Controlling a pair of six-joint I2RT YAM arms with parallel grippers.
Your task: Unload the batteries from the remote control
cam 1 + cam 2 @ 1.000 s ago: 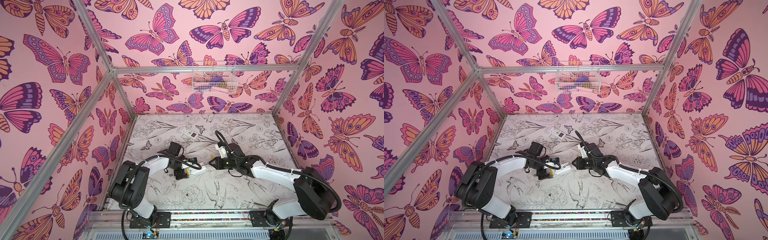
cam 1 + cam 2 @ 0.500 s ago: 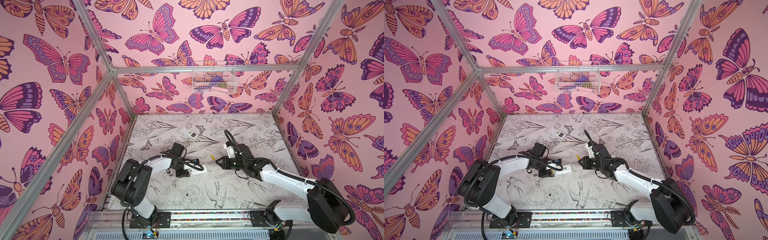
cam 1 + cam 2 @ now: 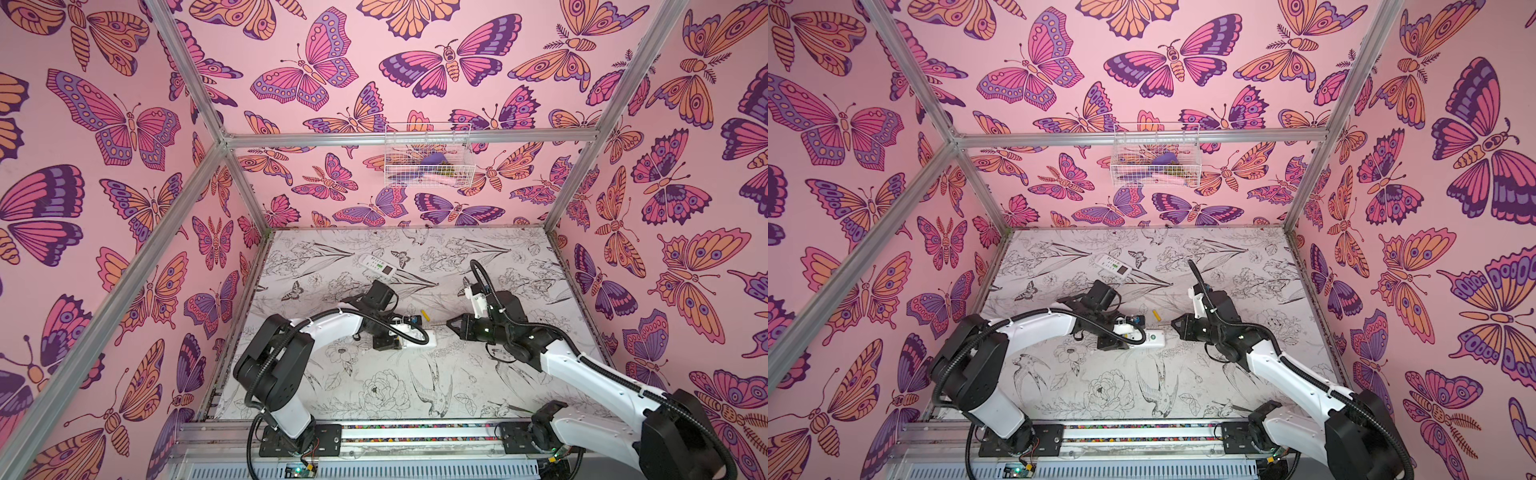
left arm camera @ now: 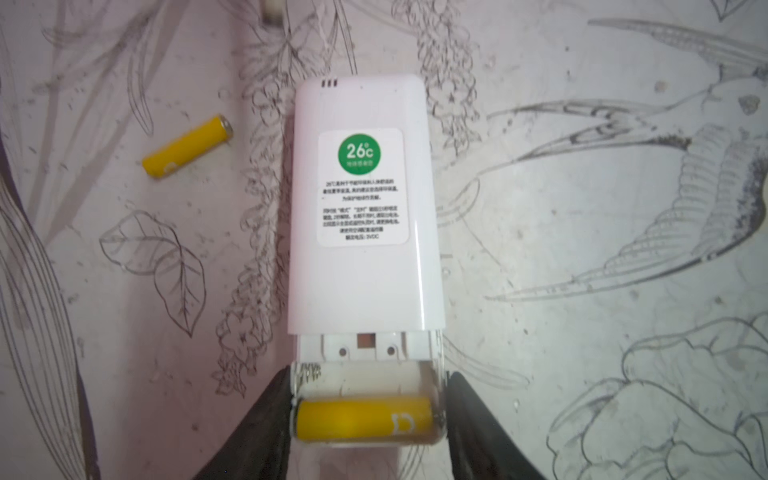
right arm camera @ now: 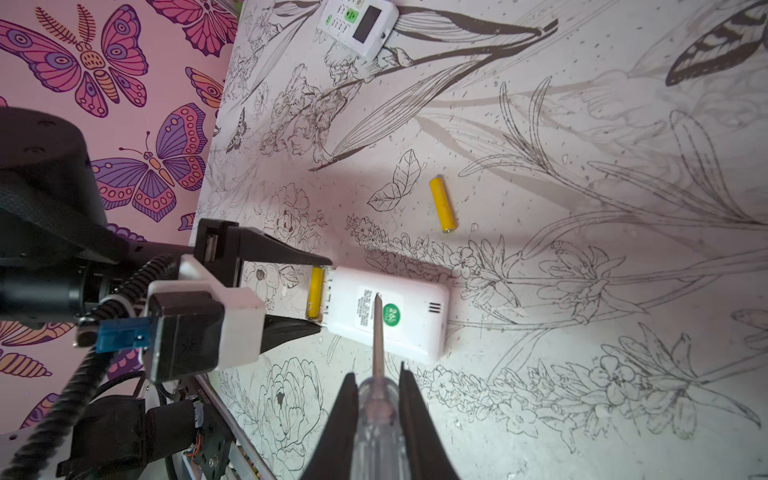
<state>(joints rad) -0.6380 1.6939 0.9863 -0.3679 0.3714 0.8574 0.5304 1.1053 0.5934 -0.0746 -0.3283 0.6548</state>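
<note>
The white remote control [image 4: 365, 208] lies back up with a green sticker, its battery bay open at one end. One yellow battery [image 4: 365, 417] sits in that bay. A second yellow battery [image 4: 187, 145] lies loose on the table beside the remote, and shows in both top views [image 3: 424, 313] [image 3: 1156, 314]. My left gripper [image 4: 368, 386] is shut on the remote's bay end, one finger on each side. My right gripper [image 5: 376, 382] is shut on a clear-handled screwdriver [image 5: 376, 419]. Its tip hangs over the sticker. In both top views the right gripper [image 3: 451, 324] stands just right of the remote [image 3: 419, 336].
A second white remote [image 3: 378, 264] with a screen and green buttons lies near the back of the table. A white wire basket [image 3: 428, 160] hangs on the back wall. Pink butterfly walls close in the left, right and back.
My left gripper's jaws have narrowed onto the remote's end. My right gripper, still holding the screwdriver, has drawn back to the right, away from the remote.
</note>
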